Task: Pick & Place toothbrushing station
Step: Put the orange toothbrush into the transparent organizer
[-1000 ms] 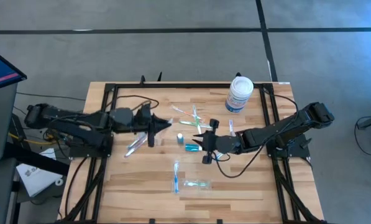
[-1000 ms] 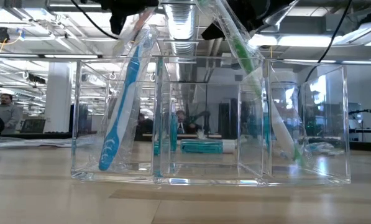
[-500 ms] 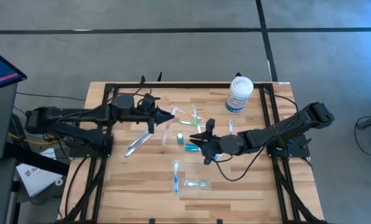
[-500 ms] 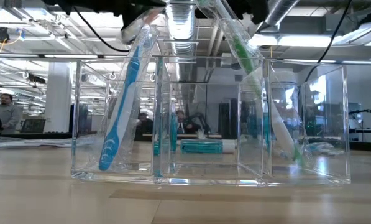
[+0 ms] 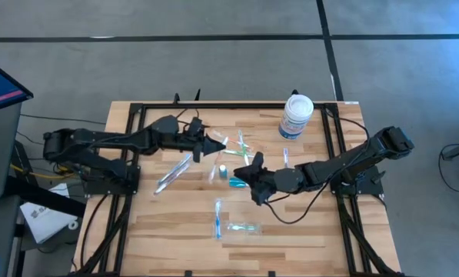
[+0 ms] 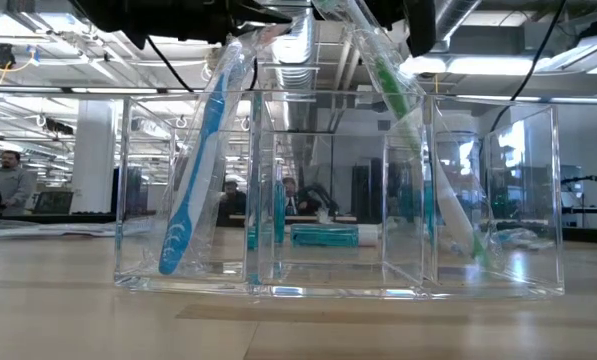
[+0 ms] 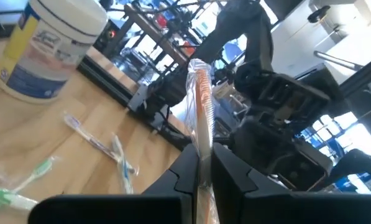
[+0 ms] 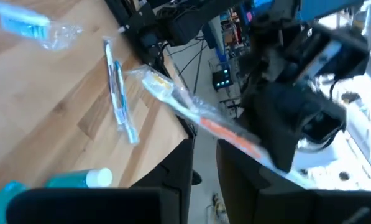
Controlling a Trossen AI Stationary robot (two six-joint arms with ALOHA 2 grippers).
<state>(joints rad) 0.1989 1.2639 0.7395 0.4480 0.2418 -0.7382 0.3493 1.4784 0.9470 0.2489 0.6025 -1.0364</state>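
Observation:
My left gripper (image 5: 207, 143) is shut on a pink-white toothbrush (image 7: 201, 106) in a clear wrapper, above the table's middle. My right gripper (image 5: 252, 181) hovers close to its right, fingers (image 8: 176, 171) a little apart and empty, beside the short teal tube (image 5: 235, 182) lying on the table. The clear tray (image 6: 338, 200) stands near the table's front edge. A blue toothbrush (image 6: 203, 150) and a green toothbrush (image 6: 408, 120) lean in it, heads up. More toothbrushes (image 5: 241, 146) lie flat farther back. My left gripper pinches the wrapped toothbrush between its two fingers at one end (image 7: 202, 163). The rest (image 8: 197, 118) sticks out past the fingertips toward my right gripper, lifted clear of the table. The fingers reach in roughly level from the table's left.
A big white tub with a blue label (image 5: 297, 115) stands at the back right. A wrapped toothbrush (image 5: 171, 173) lies left of centre, another toothbrush (image 5: 285, 158) right of centre. Black frame rails (image 5: 137, 154) run along the table's left and right sides.
My left gripper has carried the wrapped toothbrush toward the table's right and a little toward the far edge, closing on my right gripper. My right gripper has stayed near the teal tube and turned at the wrist.

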